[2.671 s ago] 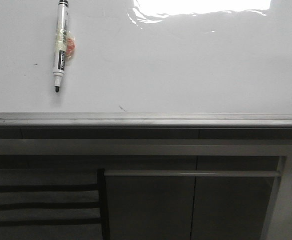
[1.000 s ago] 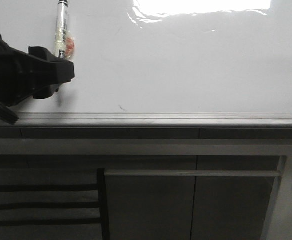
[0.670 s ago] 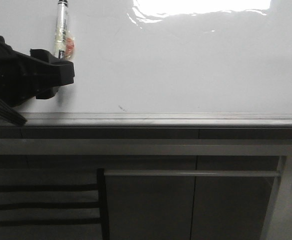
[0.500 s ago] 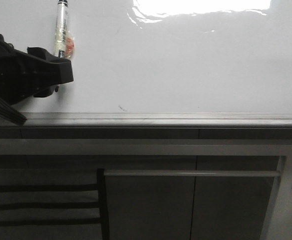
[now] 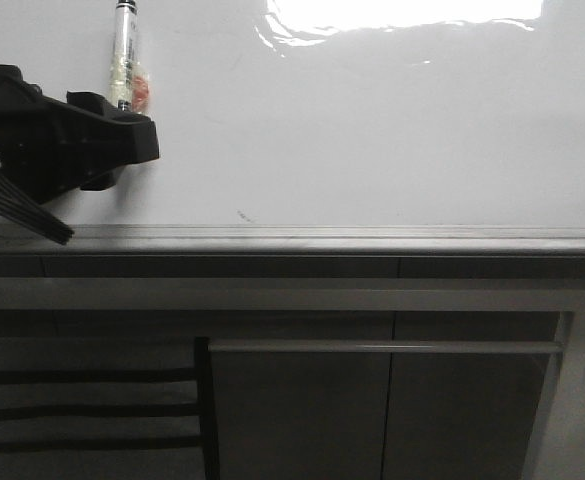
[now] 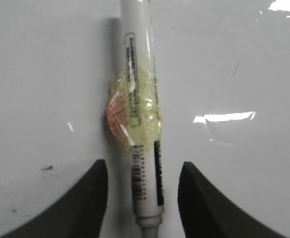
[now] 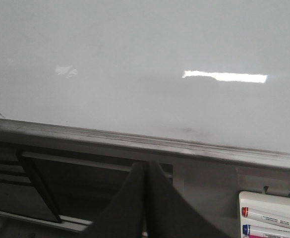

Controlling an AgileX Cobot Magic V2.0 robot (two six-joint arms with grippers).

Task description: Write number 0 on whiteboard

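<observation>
The whiteboard (image 5: 372, 130) fills the upper front view, glossy white with a grey metal edge strip (image 5: 372, 240). No number 0 shows on it. A white marker (image 5: 123, 60) with yellowish tape and an orange blob lies on the board at the far left, its tip end hidden under my left gripper (image 5: 137, 160). In the left wrist view the marker (image 6: 142, 99) lies between the two fingers of the left gripper (image 6: 144, 166), which is open and apart from it on both sides. My right gripper (image 7: 147, 168) is shut and empty, below the board's edge strip (image 7: 135, 141).
A tiny dark smudge (image 5: 242, 215) sits near the board's lower edge. Grey cabinet panels (image 5: 372, 400) lie below the strip. A white box of coloured markers (image 7: 271, 215) shows beside the right gripper. Strong glare (image 5: 402, 15) covers the board's top.
My left gripper came in from the left and now covers the marker's lower end; in the last half second it shifted slightly right. The marker has not moved.
</observation>
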